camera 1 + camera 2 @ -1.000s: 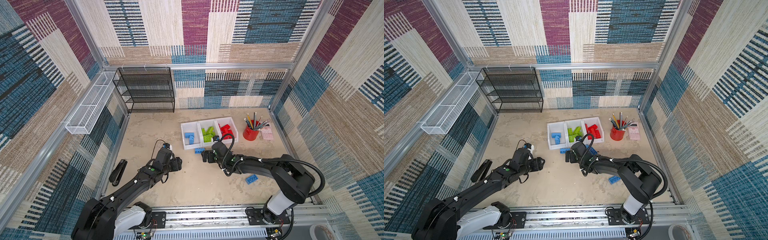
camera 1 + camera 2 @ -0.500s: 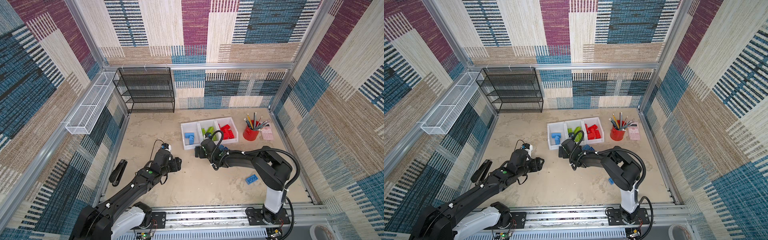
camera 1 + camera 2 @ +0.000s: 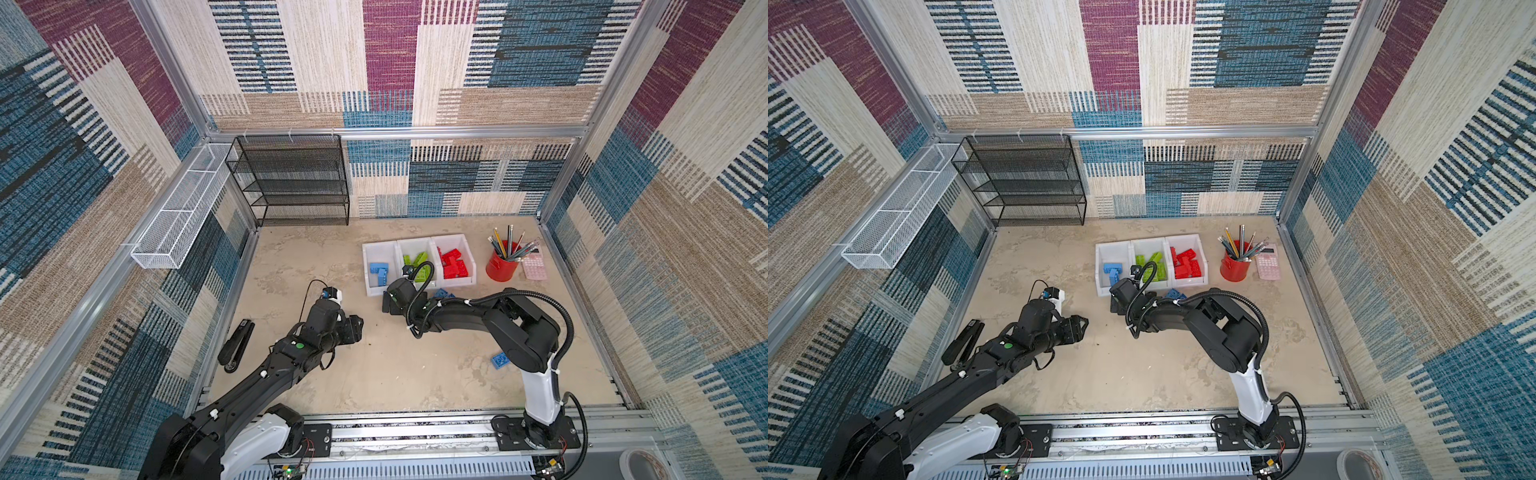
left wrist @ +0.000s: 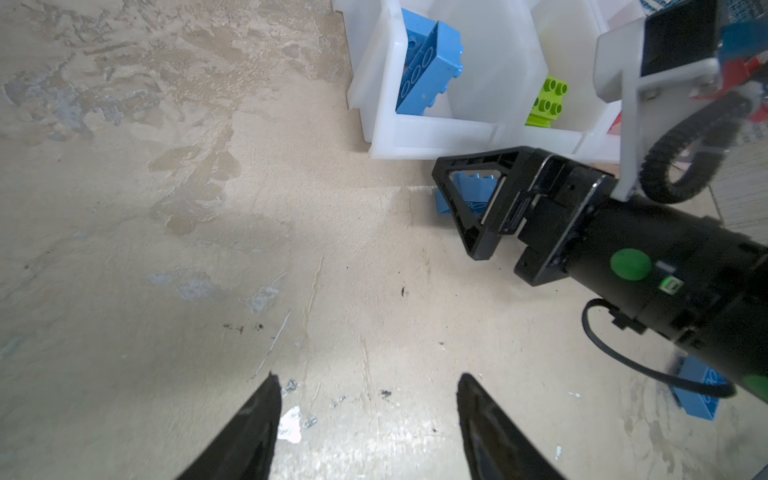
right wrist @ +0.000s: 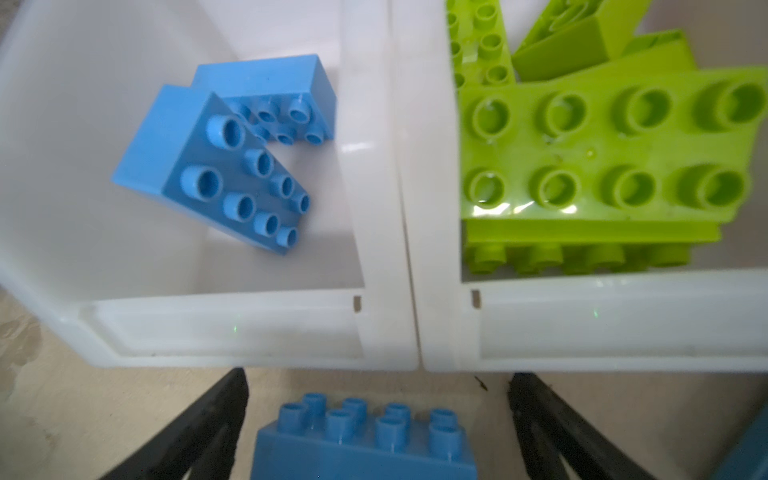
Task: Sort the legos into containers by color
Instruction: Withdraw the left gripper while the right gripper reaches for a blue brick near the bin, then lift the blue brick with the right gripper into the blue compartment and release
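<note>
Three joined white containers (image 3: 376,291) stand at the back of the table. They hold blue legos (image 3: 379,272), green legos (image 3: 417,266) and red legos (image 3: 455,264), one colour each. My right gripper (image 3: 390,301) is low in front of the left bin. In the right wrist view it (image 5: 378,419) is open and straddles a blue lego (image 5: 365,440) lying studs up on the table, with a gap on each side. Two more blue legos lie loose, one (image 3: 442,294) beside the right arm and one (image 3: 500,359) nearer the front. My left gripper (image 3: 358,328) hangs open over bare table, holding nothing (image 4: 365,378).
A red pencil cup (image 3: 500,266) and a pink calculator (image 3: 534,266) stand right of the bins. A black mesh shelf (image 3: 295,183) is at the back left, with a white wire basket (image 3: 178,216) on the left wall. A black stapler (image 3: 237,345) lies at the left edge.
My right gripper has slid left and toward the bins, and now sits around the blue lego. Its elbow has swung inward. The left arm has hardly moved.
</note>
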`<state>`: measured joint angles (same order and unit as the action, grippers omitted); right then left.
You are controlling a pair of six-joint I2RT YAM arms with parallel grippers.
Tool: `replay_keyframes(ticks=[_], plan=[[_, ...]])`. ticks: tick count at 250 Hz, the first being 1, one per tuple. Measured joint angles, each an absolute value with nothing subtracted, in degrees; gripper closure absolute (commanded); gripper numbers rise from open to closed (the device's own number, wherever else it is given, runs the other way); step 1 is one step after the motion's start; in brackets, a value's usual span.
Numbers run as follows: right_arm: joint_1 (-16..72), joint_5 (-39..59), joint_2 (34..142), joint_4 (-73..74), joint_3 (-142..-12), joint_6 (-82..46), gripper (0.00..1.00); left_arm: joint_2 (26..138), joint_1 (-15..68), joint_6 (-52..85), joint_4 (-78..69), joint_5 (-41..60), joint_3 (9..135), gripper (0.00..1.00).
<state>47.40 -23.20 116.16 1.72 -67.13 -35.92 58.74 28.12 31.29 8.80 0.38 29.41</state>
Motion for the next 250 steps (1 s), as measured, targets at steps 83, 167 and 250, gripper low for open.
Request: replay_keyframes(ticks=[83,167,250], plan=[[48.49,-25.06,115.79,1.63,-65.93,-35.66,0.30,58.67,28.14,31.29,8.80,0.36,29.41,0.32],[48.88,-22.61,110.91,-2.94,-65.65,-33.15,0.34,58.11,28.14,31.29,8.80,0.23,29.36,0.32],[48.03,-16.75,106.76,-8.16,-72.84,-27.64,0.34,57.32,28.14,31.29,8.82,-0.16,29.04,0.32]])
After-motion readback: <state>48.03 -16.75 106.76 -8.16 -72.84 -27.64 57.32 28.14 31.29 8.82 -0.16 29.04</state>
